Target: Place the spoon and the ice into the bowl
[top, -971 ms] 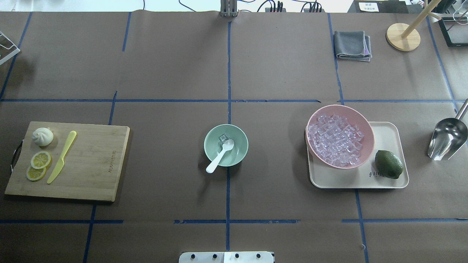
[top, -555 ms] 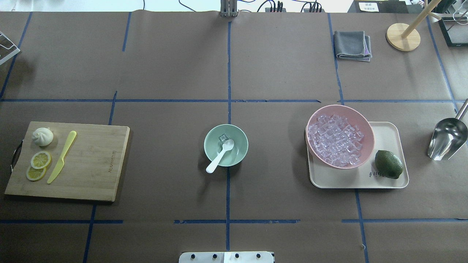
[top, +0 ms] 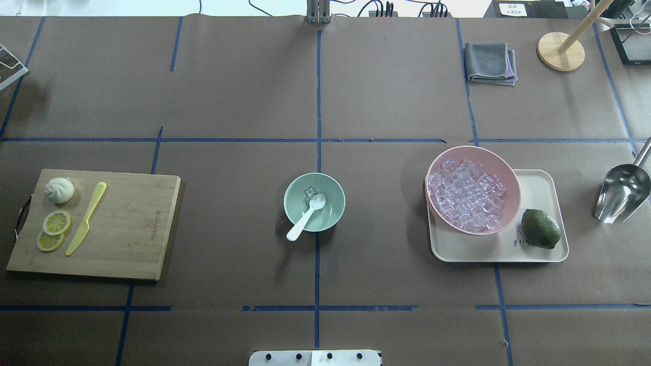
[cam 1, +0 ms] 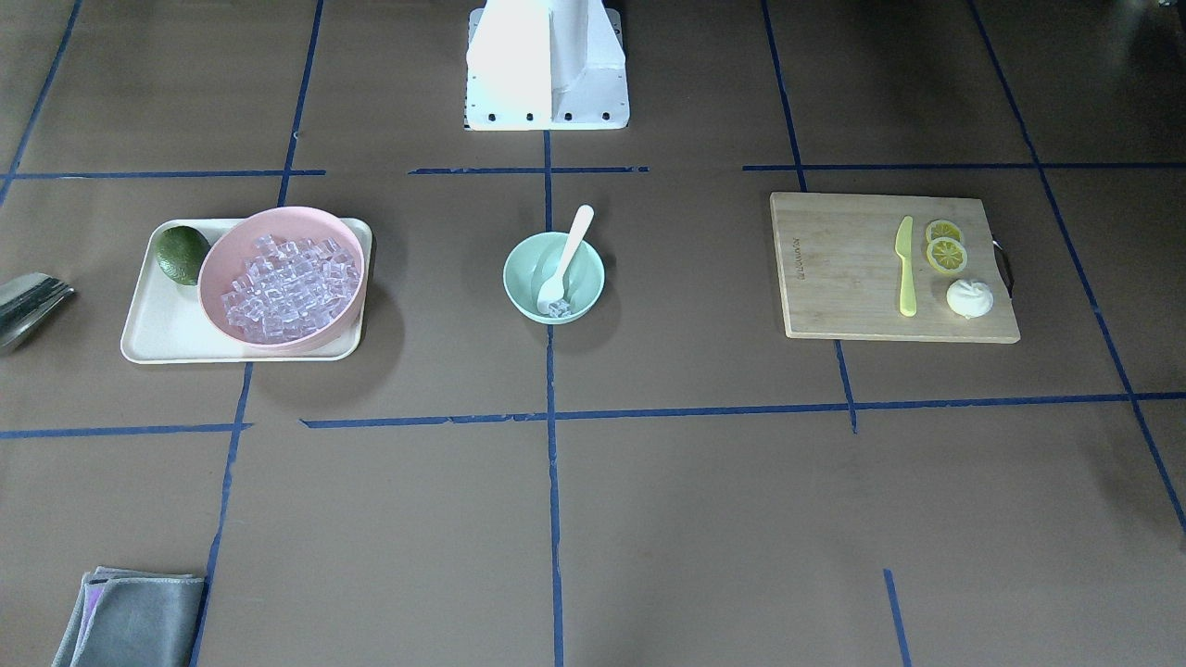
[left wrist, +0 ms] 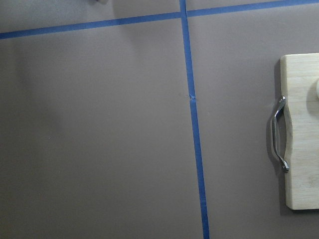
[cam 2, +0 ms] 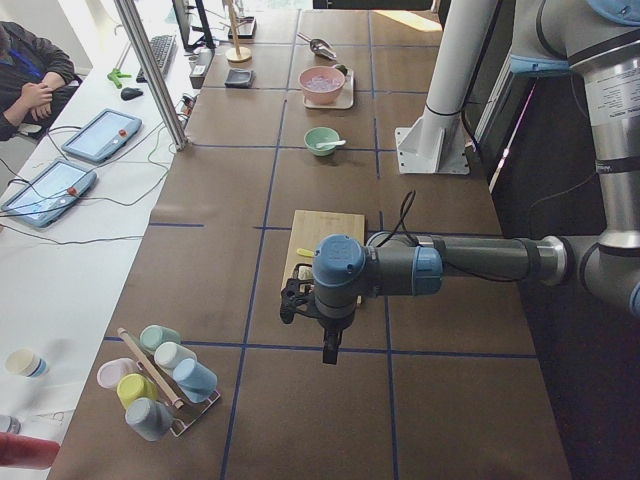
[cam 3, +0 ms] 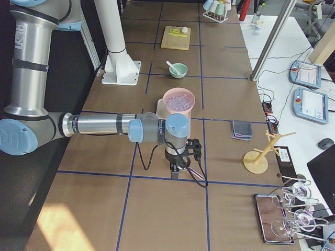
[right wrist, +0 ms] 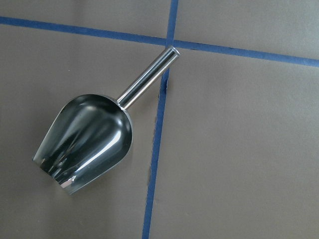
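The mint-green bowl stands at the table's centre, also in the front view. The white spoon lies in it, scoop down and handle over the near rim. One clear ice cube lies in the bowl beside the scoop. Many more ice cubes fill the pink bowl on the right. My left gripper hangs beyond the cutting board's left end. My right gripper hangs over the table's right end. Both show only in side views, so I cannot tell whether they are open or shut.
A wooden cutting board on the left bears a yellow-green knife, a white bun and lemon slices. A beige tray holds the pink bowl and an avocado. A metal scoop lies far right. A grey cloth lies at the back.
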